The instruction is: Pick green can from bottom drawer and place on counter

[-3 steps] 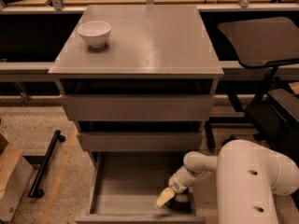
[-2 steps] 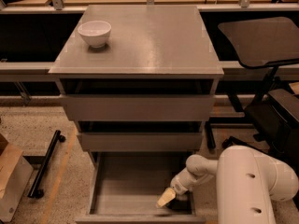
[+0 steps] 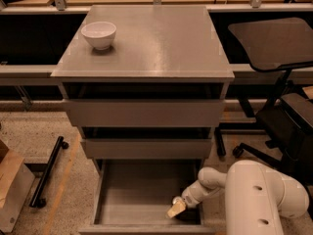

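Observed from the front of the cabinet: the bottom drawer (image 3: pixel 137 199) stands pulled out, its grey floor bare over the left and centre. The two narrower drawers above it, upper (image 3: pixel 144 112) and middle (image 3: pixel 146 148), are each drawn out a little.

The white arm (image 3: pixel 254 199) reaches in from the right. The gripper (image 3: pixel 176 208) is low inside the bottom drawer, at its front right corner, with the pale tip angled down and to the left, close to the drawer floor. Whether the gripper is spread or closed cannot be told.

The green can cannot be identified with certainty. A dark shape (image 3: pixel 189 213) lies just to the right of the gripper tip, against the drawer's right wall; it cannot be told whether this is the can or shadow.

The counter (image 3: pixel 156 43) carries only a white bowl (image 3: pixel 99 34) near its back left corner.

Change against a second ago: the gripper tip holds almost the same spot in the corner, while the rounded arm joint behind it has shifted slightly right and down. Bowl, counter and all three drawers are unmoved
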`<state>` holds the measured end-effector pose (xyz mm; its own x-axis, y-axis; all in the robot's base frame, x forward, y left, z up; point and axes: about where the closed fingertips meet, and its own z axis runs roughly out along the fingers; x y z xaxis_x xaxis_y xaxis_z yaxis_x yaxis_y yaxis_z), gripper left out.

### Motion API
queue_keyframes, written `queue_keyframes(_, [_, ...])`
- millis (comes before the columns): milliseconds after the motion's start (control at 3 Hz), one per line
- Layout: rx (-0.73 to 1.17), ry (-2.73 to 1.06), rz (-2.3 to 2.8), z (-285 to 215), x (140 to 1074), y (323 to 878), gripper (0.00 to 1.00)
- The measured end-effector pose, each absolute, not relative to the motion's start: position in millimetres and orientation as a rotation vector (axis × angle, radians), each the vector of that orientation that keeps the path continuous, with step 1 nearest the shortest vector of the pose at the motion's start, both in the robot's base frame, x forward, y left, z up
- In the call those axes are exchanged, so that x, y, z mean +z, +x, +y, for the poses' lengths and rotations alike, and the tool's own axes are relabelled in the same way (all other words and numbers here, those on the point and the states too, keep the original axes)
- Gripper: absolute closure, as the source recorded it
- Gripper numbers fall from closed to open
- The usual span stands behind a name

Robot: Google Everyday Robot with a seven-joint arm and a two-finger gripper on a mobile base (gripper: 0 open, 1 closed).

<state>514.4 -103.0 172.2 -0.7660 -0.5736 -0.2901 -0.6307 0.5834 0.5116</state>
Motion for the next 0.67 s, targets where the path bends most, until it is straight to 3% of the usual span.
queue_keyframes(667, [0.917,-1.002,2.701,-105.3,172.8,516.7,0.61])
